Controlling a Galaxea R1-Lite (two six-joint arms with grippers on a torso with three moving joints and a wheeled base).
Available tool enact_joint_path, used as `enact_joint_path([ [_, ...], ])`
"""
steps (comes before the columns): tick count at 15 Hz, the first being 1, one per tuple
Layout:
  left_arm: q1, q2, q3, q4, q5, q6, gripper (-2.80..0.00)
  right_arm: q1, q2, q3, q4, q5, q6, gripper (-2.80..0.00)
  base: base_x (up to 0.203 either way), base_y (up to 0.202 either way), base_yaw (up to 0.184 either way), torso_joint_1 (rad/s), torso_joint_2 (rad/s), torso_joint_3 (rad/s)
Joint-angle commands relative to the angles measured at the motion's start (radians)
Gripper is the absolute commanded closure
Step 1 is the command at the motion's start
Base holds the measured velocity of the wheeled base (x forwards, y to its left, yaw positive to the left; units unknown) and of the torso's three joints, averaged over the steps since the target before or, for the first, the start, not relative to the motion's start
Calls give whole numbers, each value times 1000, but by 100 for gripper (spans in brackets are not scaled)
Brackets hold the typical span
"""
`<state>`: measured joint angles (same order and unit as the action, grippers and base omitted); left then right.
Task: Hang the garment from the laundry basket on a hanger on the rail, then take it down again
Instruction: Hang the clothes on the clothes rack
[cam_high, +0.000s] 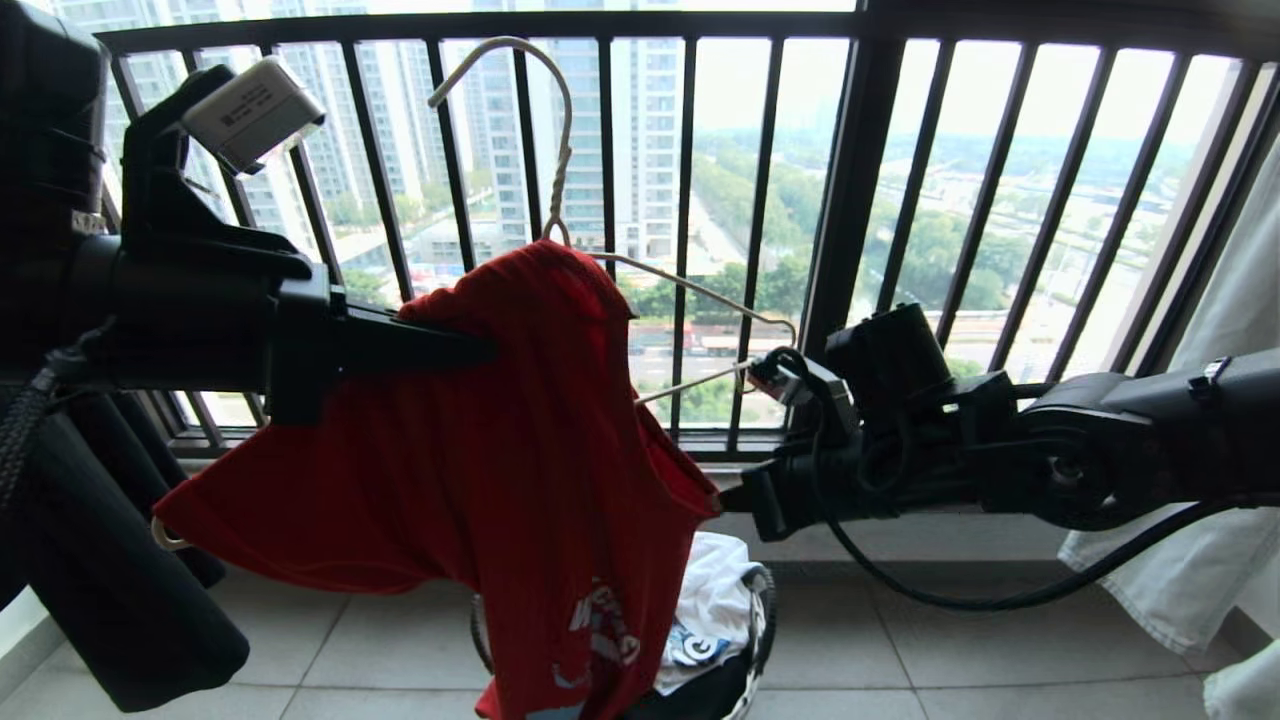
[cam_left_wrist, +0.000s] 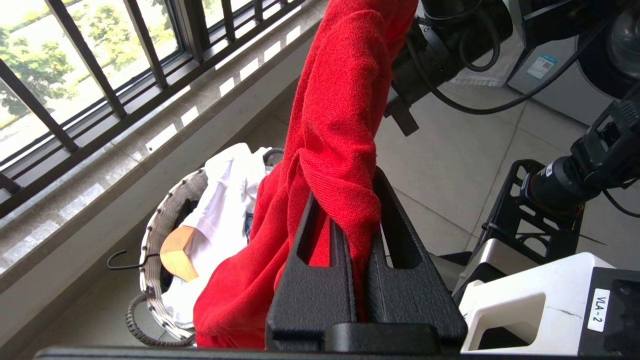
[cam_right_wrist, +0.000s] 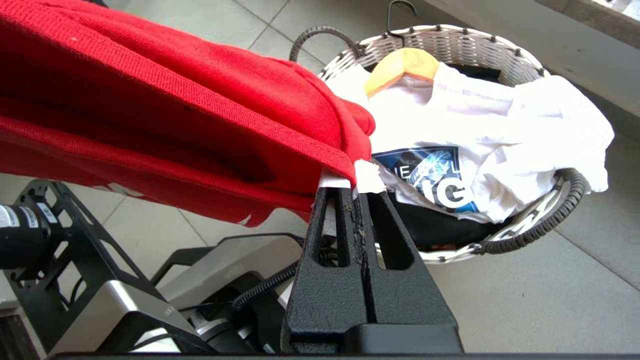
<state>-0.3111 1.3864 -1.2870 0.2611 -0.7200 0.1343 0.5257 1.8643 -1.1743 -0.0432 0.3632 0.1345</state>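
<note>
only the head view shows the hanger (cam_high: 560, 150) inside the red t-shirt (cam_high: 500, 450); the left gripper (cam_left_wrist: 350, 210) and right gripper (cam_right_wrist: 356, 187) both pinch its cloth. below them, the laundry basket (cam_right_wrist: 500, 55) holds a white shirt (cam_right_wrist: 500, 125) and a wooden hanger (cam_right_wrist: 400, 67).

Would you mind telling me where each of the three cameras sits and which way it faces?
Head view: on the robot's head, facing the window railing; both arms show, with the red T-shirt on the wire hanger.
Left wrist view: behind the left gripper, shut on the red T-shirt, looking down at the laundry basket.
Right wrist view: behind the right gripper, shut at the shirt's edge, above the basket.
Both wrist views share shirt and basket.
</note>
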Motion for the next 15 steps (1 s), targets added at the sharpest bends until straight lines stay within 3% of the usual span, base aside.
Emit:
enact_joint_path([
  [1, 0, -22, 3, 1, -5, 1, 0, -47, -5, -21, 1, 3, 1, 0, 0, 0, 0, 0, 0, 0],
  [10, -27, -15, 20, 3, -12, -7, 0, -171, -19, -81, 7, 10, 2, 0, 0, 0, 0, 0, 0, 0],
  [15, -39, 35, 32, 3, -10, 32, 0, -220, -33, -118, 55, 16, 2, 0, 0, 0, 0, 0, 0, 0],
])
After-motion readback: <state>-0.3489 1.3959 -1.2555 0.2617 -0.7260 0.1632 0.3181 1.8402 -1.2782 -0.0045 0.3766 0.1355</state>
